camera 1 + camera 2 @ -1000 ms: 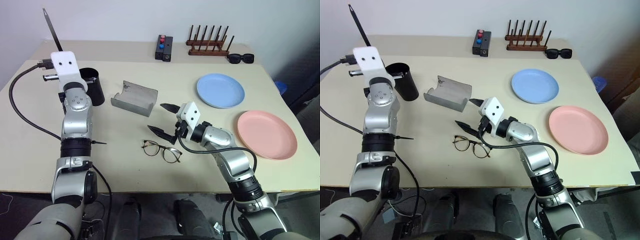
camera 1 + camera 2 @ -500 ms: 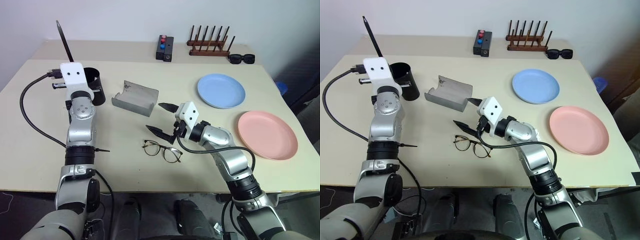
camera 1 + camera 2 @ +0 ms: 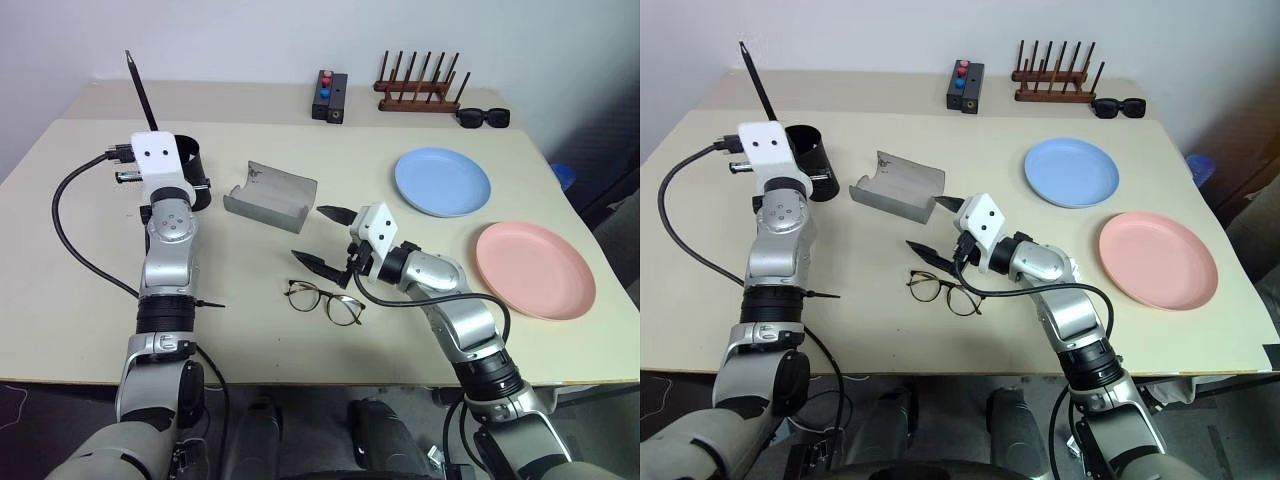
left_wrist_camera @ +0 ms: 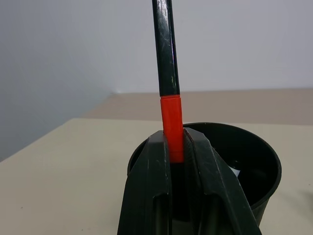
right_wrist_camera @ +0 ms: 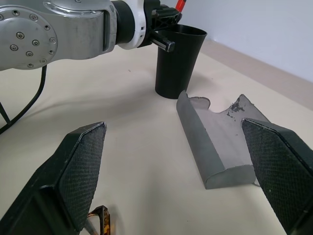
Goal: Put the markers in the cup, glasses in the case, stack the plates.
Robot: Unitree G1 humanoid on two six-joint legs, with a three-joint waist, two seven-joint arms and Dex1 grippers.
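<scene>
Nearest the robot, the glasses lie folded on the table, just in front of the right gripper, whose jaws stand wide apart with nothing between them. Beyond it the grey case lies open, its hollow facing up. To the right sit the pink plate and, farther back, the blue plate, apart from each other. On the left, the left gripper is clamped on the red cap of the black marker, holding it upright at the rim of the cup. The cup's lower part is in plain view, and something white inside it cannot be identified.
</scene>
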